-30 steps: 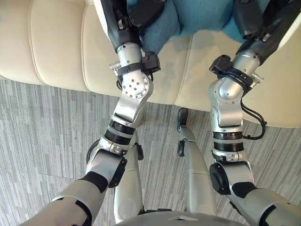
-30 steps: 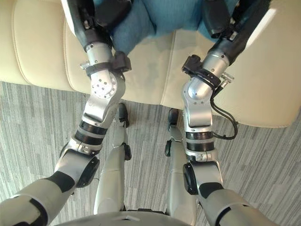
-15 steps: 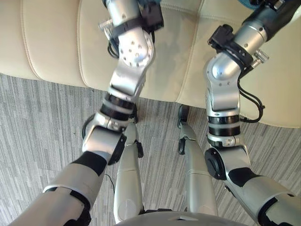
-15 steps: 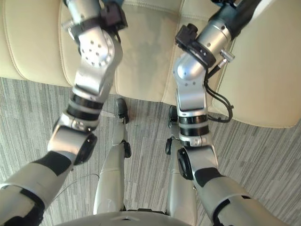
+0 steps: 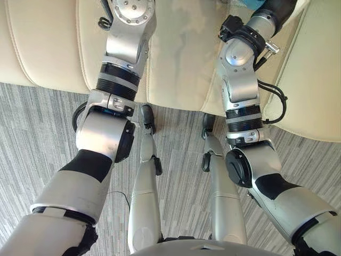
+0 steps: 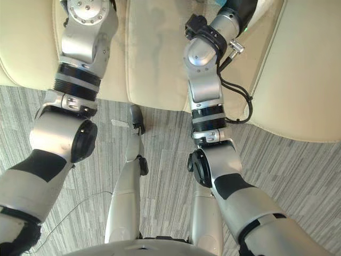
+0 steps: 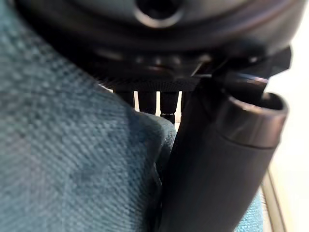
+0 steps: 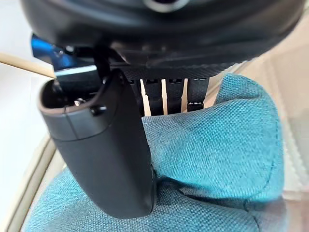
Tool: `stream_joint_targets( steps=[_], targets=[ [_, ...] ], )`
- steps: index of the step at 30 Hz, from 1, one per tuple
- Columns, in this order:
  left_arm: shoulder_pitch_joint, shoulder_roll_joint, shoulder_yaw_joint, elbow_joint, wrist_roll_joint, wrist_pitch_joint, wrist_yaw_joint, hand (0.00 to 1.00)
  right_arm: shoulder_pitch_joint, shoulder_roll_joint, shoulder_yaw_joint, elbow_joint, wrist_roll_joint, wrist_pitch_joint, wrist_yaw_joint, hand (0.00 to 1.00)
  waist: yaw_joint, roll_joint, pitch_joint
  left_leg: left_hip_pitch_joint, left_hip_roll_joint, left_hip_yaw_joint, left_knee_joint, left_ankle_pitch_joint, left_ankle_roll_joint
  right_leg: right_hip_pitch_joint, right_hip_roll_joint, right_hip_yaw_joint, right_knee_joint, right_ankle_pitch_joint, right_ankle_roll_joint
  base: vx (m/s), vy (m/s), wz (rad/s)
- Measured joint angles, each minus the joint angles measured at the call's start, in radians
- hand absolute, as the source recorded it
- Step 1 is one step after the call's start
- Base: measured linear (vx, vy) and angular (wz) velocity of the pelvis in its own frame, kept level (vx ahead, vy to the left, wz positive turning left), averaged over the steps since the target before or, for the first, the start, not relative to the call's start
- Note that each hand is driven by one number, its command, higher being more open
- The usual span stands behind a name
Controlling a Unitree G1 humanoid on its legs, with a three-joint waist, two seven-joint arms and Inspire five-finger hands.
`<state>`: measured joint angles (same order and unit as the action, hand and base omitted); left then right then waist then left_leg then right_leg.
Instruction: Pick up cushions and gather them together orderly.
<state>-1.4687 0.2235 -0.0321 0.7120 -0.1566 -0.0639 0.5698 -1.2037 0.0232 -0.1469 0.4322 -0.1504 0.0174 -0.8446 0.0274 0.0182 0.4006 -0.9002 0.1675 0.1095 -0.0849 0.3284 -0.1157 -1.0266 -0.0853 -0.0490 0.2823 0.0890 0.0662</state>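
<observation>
A teal woven cushion (image 7: 63, 159) lies against my left hand (image 7: 217, 159), whose thumb presses on the fabric while the fingers reach behind it. In the right wrist view the same teal cushion (image 8: 222, 154) bulges between the thumb of my right hand (image 8: 106, 150) and the fingers behind it. Both hands pinch the cushion from opposite sides. In the eye views both arms stretch over the cream sofa (image 5: 48, 48) and run past the upper edge.
The cream leather sofa seat (image 6: 160, 53), split by seams into wide panels, spans the far side. Grey striped carpet (image 5: 32, 138) covers the floor in front of it. A sofa arm or side panel (image 6: 309, 69) rises at the right.
Both arms have swung up and forward over the sofa. The teal cushion held between the hands has gone with them, past the top of the eye views.
</observation>
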Motion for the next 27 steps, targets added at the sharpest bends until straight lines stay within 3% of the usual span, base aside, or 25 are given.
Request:
stream_joint_targets(
  steps=[5, 17, 24, 27],
  targets=[
    [0.027, 0.000, 0.057, 0.000, -0.001, 0.002, -0.033, 1.00, 0.017, 0.000, -0.008, -0.001, 0.034, -0.001, 0.055, 1.00, -0.006, -0.004, 0.002, 0.008, -0.001, 0.017, 0.000, 0.001, 0.001, 0.007, 0.001, 0.016, -0.018, 0.014, 0.003, 0.03, 0.035, -0.07],
    [0.256, 0.009, 0.217, -0.015, -0.033, 0.001, -0.109, 1.00, 0.262, -0.110, -0.084, -0.099, 0.097, -0.011, 0.155, 1.00, -0.028, -0.004, 0.002, 0.061, 0.008, 0.025, -0.001, 0.000, 0.000, 0.061, 0.005, 0.020, -0.028, 0.018, 0.004, 0.01, 0.011, -0.02],
    [0.414, 0.047, 0.323, -0.103, -0.069, -0.004, -0.120, 1.00, 0.375, -0.231, -0.197, -0.240, 0.135, -0.057, 0.182, 1.00, -0.028, -0.004, 0.002, 0.098, 0.014, 0.023, -0.001, 0.000, 0.000, 0.098, 0.015, 0.017, -0.026, 0.018, 0.004, 0.00, 0.000, 0.00],
    [0.538, 0.058, 0.343, -0.216, -0.120, -0.023, -0.120, 1.00, 0.456, -0.268, -0.220, -0.312, 0.153, -0.087, 0.213, 1.00, -0.027, -0.005, 0.002, 0.141, 0.019, 0.023, 0.000, -0.002, 0.000, 0.143, 0.022, 0.015, -0.026, 0.017, 0.004, 0.00, 0.000, 0.00]
  ],
)
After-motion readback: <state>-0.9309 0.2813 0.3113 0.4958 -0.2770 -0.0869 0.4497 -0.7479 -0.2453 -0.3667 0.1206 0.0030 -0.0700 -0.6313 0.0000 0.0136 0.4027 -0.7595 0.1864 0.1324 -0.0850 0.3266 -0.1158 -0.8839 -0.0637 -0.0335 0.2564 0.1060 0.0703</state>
